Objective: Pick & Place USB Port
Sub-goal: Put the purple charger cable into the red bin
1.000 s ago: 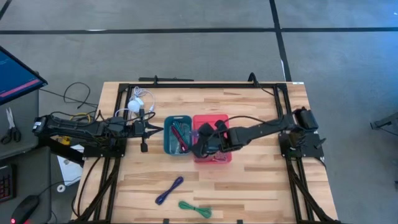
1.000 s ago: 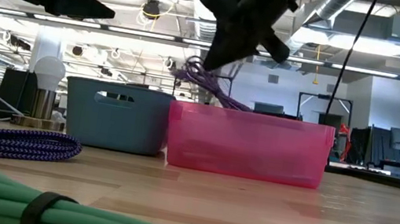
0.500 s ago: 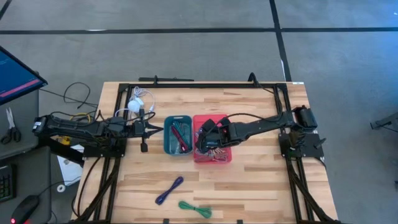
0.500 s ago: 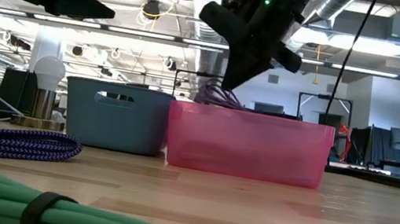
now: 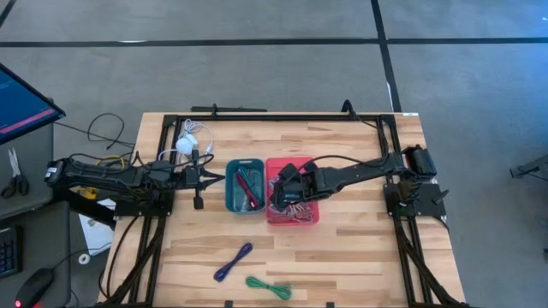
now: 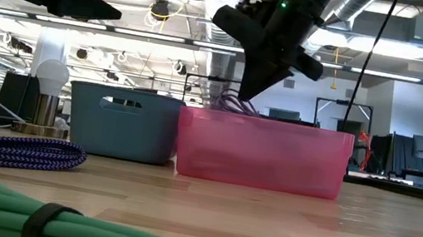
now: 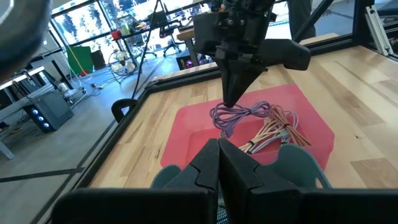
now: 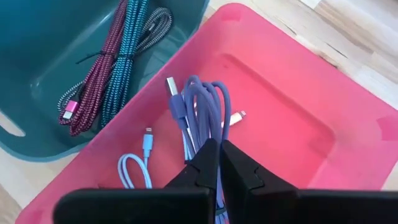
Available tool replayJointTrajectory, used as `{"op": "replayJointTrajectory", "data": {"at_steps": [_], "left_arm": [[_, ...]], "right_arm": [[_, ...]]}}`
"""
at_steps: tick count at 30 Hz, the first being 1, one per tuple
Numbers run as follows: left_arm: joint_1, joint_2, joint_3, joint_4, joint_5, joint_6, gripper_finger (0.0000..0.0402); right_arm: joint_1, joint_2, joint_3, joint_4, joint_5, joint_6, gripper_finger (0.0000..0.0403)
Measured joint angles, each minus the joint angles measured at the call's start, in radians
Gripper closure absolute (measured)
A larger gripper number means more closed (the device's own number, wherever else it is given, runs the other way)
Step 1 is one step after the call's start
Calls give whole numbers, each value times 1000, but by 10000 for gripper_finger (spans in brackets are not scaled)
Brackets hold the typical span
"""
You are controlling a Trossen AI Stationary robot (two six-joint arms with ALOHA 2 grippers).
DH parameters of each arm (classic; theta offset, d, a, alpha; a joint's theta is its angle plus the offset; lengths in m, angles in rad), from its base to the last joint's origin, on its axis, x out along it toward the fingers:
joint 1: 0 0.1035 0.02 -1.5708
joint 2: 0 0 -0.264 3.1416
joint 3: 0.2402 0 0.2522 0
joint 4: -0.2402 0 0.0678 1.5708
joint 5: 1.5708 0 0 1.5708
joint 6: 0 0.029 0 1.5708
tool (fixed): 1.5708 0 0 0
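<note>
My right gripper (image 5: pixel 277 202) hovers over the pink bin (image 5: pixel 313 214), fingers pointing down, and is shut on a lavender USB cable bundle (image 8: pixel 200 106). The bundle dangles into the bin; in the low view its loops (image 6: pixel 235 103) just show above the rim. My left gripper (image 5: pixel 221 178) is shut and empty, waiting left of the teal bin (image 5: pixel 231 171). A dark blue braided cable (image 5: pixel 233 261) and a green cable (image 5: pixel 268 287) lie on the table near its near edge. My right gripper pinches the lavender cable bundle between its two fingers at the bundle's upper loops (image 8: pixel 210 134), coming from above and pointing down. The bundle hangs below the fingers inside the pink bin (image 7: pixel 239 115); its USB plug (image 8: pixel 172 87) points away from the fingers. Whether it rests on the bin floor, I cannot tell.
The teal bin holds magenta and teal braided cables (image 8: pixel 99 93). The pink bin holds a light blue cable (image 8: pixel 140 168) and pale orange cables (image 7: pixel 273 134). A white bulb and cords (image 5: pixel 184 145) sit at the table's far left. Bare wood lies to the right of the bins.
My right gripper has come down over the pink bin, still shut on the lavender bundle. The bundle, which hung well above the rim, has sunk into the bin until only its top loops show above the rim.
</note>
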Motion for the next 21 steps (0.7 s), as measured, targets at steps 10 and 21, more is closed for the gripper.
{"op": "replayJointTrajectory", "data": {"at_steps": [10, 21], "left_arm": [[0, 0, 0, 0, 0, 0, 394], [0, 0, 0, 0, 0, 0, 394]], "right_arm": [[0, 0, 0, -23, -18, 7, 389], [-4, 0, 1, -26, -20, 40, 363]]}}
